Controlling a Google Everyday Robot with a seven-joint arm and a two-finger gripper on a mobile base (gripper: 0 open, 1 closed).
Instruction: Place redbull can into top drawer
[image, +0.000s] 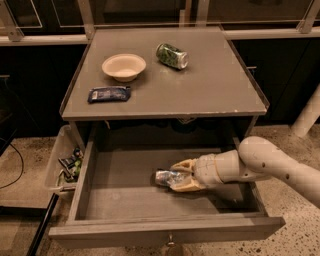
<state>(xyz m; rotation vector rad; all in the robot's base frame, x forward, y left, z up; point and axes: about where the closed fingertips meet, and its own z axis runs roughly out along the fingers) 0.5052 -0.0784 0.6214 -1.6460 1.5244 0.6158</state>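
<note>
The gripper (179, 176) is inside the open top drawer (165, 232), near its middle, and clasps the redbull can (164, 177). The can lies level, with its long axis pointing at the drawer's left wall. It is low over the drawer floor; contact cannot be confirmed.

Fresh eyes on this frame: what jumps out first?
The pale arm extends in from the right, its gripper closed on the redbull can low inside the pulled-out top drawer, right of centre. Next comes the table above: a green can on its side at the back, a bowl to its left, and a dark-blue snack packet near the left front edge.
</note>
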